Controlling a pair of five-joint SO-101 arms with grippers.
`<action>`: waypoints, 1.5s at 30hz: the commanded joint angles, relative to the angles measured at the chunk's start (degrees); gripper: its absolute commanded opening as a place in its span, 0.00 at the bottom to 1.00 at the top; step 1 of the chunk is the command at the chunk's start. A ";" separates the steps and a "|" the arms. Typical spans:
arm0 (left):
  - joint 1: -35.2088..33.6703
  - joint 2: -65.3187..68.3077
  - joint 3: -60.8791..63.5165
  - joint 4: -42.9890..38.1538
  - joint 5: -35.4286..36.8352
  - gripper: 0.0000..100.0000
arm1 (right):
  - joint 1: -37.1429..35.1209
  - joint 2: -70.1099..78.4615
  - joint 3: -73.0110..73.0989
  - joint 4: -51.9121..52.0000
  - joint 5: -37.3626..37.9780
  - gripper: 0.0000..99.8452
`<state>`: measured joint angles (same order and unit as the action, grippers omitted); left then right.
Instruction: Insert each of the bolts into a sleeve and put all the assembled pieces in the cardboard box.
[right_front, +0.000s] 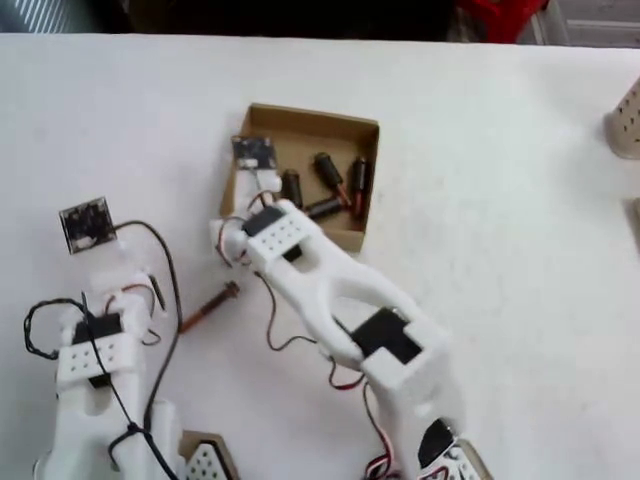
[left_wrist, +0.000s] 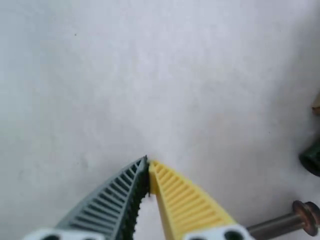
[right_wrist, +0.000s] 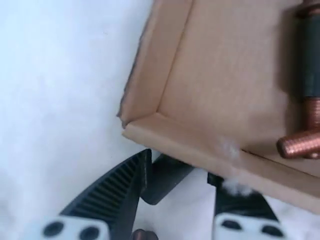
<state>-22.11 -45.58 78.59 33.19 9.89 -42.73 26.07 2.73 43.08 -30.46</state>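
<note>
The cardboard box (right_front: 312, 117) sits at the table's middle back with several sleeved bolts (right_front: 338, 185) lying inside. A bare copper bolt (right_front: 208, 305) rests on the table in front of the box's left side, and its head (left_wrist: 304, 216) is also seen in the left wrist view. My left gripper (left_wrist: 148, 163) is shut and holds nothing, just left of that bolt. My right gripper (right_wrist: 180, 166) hangs open outside the box's near left corner (right_wrist: 150, 125). A black sleeve (right_wrist: 167, 177) lies between its fingers, against the dark one. Several sleeved bolts show inside the box.
A beige perforated object (right_front: 626, 120) stands at the right edge of the table. Loose cables (right_front: 160, 270) trail from both arms near the bolt. White tabletop stretches left of and behind the box.
</note>
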 joint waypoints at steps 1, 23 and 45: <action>0.40 -0.04 -2.02 -1.23 -0.53 0.03 | 0.13 0.75 -3.60 1.27 -0.53 0.17; 0.31 -0.04 -2.02 -1.23 -0.53 0.03 | 1.27 0.66 -16.44 37.85 16.00 0.02; 0.31 -0.04 -1.85 -1.23 -0.62 0.03 | 30.90 -35.65 32.79 19.21 43.08 0.02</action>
<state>-22.11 -45.58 78.59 33.19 9.71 -18.46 -5.58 32.79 65.76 7.78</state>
